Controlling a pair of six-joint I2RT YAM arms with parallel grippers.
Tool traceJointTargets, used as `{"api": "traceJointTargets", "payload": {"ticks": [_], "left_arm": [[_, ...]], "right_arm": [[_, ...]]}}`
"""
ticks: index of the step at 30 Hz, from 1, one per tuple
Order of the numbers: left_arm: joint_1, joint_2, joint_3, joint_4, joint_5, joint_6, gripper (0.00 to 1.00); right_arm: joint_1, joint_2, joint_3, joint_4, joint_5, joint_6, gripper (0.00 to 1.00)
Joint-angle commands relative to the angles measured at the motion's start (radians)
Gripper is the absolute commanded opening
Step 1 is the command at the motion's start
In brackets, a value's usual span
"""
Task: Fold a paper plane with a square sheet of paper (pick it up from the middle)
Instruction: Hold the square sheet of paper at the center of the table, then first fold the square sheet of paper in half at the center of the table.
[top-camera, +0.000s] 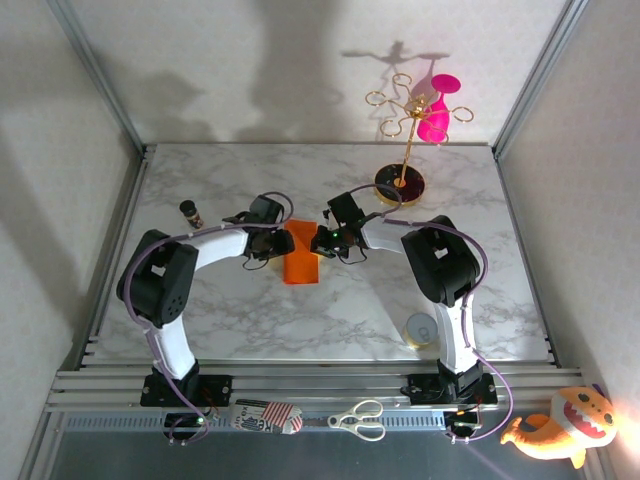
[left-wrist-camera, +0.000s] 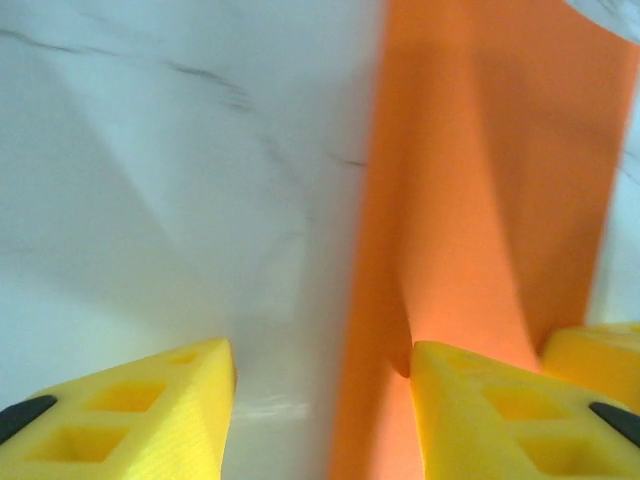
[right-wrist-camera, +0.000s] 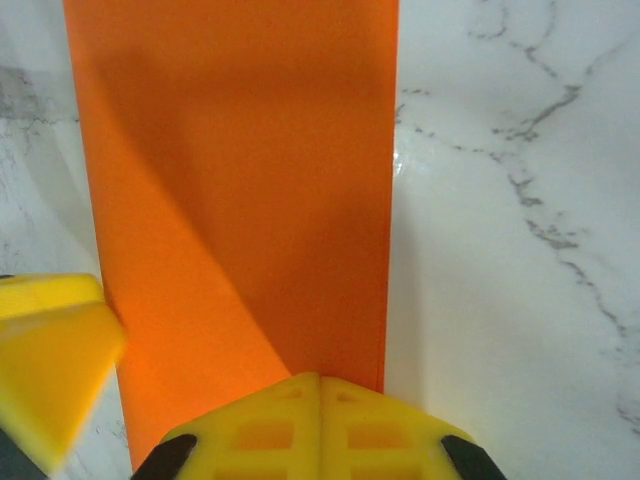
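From above I see one square sheet of paper (top-camera: 300, 262), folded to a strip, in the middle of the table (top-camera: 480, 290) between the left gripper (top-camera: 272, 246) and the right gripper (top-camera: 325, 240). The wrist views tell more: the left fingers (left-wrist-camera: 130, 410) are apart, one over the paper; the right fingers (right-wrist-camera: 270, 430) are pressed together at its edge. One gold stand (top-camera: 402, 150) is at 1 o'clock and one small jar (top-camera: 190, 213) at 10.

The left arm (top-camera: 165, 280) and right arm (top-camera: 440, 265) had glossy white links, bulky black joint housings and black base plates. A thin purple cable looped along each. The left end effector (left-wrist-camera: 322, 400) and right end effector (right-wrist-camera: 320, 425) carried yellow fingers (left-wrist-camera: 130, 415) moulded with square recesses and black patches.
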Motion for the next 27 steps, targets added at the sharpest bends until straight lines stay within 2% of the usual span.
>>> {"api": "traceJointTargets", "payload": {"ticks": [1, 6, 11, 14, 16, 20, 27], "left_arm": [[0.021, -0.089, 0.05, -0.094, -0.074, 0.016, 0.5], [0.007, -0.12, 0.041, 0.033, 0.174, -0.009, 0.41], [-0.027, -0.023, 0.092, 0.031, 0.29, -0.014, 0.28], [-0.036, 0.04, 0.128, 0.007, 0.353, -0.008, 0.24], [-0.045, 0.068, 0.151, -0.026, 0.361, 0.017, 0.24], [-0.051, 0.111, 0.189, -0.11, 0.291, 0.066, 0.22], [-0.052, 0.146, 0.191, -0.132, 0.257, 0.083, 0.21]], "right_arm": [[0.006, 0.125, -0.088, -0.18, 0.166, -0.029, 0.02], [0.008, 0.143, -0.087, -0.206, 0.205, -0.026, 0.01], [0.008, 0.154, -0.09, -0.221, 0.251, -0.021, 0.01], [0.007, 0.157, -0.095, -0.221, 0.26, -0.021, 0.0], [0.007, 0.159, -0.097, -0.225, 0.266, -0.024, 0.0], [0.007, 0.159, -0.103, -0.229, 0.286, -0.022, 0.0], [0.007, 0.166, -0.112, -0.22, 0.288, -0.025, 0.0]]}}
